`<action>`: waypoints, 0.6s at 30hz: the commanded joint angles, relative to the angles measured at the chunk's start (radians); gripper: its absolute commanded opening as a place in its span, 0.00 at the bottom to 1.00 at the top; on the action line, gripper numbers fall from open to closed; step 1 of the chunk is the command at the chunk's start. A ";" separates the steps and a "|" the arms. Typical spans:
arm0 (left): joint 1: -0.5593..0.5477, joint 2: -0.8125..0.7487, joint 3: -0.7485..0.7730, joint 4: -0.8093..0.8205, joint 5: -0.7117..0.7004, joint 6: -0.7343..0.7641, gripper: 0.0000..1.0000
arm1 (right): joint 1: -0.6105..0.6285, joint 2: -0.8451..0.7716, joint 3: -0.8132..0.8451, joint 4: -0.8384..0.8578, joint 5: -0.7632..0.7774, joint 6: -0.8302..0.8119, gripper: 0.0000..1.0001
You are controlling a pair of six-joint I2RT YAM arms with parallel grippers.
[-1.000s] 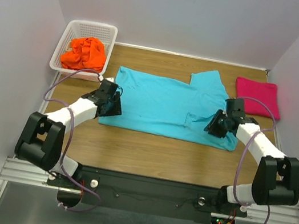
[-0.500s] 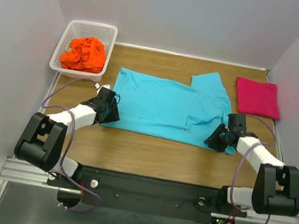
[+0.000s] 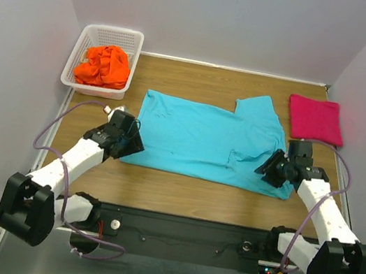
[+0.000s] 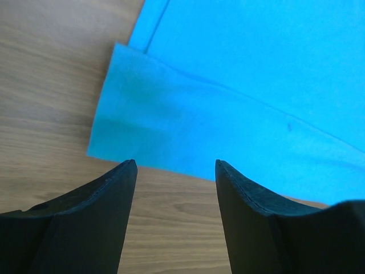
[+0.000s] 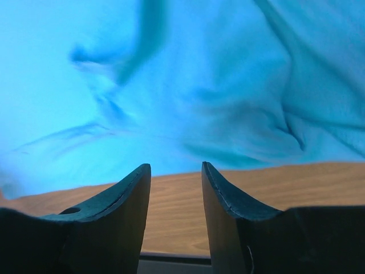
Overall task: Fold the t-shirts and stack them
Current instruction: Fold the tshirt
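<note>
I have the turquoise t-shirt spread out across the middle of the desk, with one sleeve pointing toward the far edge on the right side. The pink t-shirt sits folded at the far right corner. The orange t-shirt lies crumpled in the basket at the far left corner.

My left end effector is wide apart and grips nothing. Its tips are low over bare wood, just short of the shirt's near left corner, where the cloth looks doubled over along the side. My right end effector is parted a little less and is also empty. It faces the near right hem, where the fabric is rumpled into soft ridges.

I judge this cloth to be light, limp and thin. It won't hold any shape on its own, and anything I lift will sag and trail. On smooth wood it should slide easily, which helps for dragging but means a poor pinch will simply push it away. I would take it at the two near corners, right on the hem, where the stitched edge gives the fingers something thicker to bite. On the left I'd want both layers of the doubled edge caught. On the right, the wrinkles may let me snag a ridge, though I risk grabbing only a fold of it.
</note>
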 commanded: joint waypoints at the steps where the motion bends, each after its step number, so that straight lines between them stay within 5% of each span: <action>1: -0.002 0.025 0.214 -0.023 -0.116 0.108 0.69 | -0.006 0.051 0.191 0.019 0.012 -0.122 0.47; 8: 0.001 0.429 0.507 0.076 -0.162 0.319 0.67 | -0.007 0.360 0.475 0.093 0.025 -0.245 0.42; 18: 0.005 0.762 0.717 0.136 -0.211 0.400 0.59 | -0.007 0.677 0.644 0.163 0.102 -0.248 0.37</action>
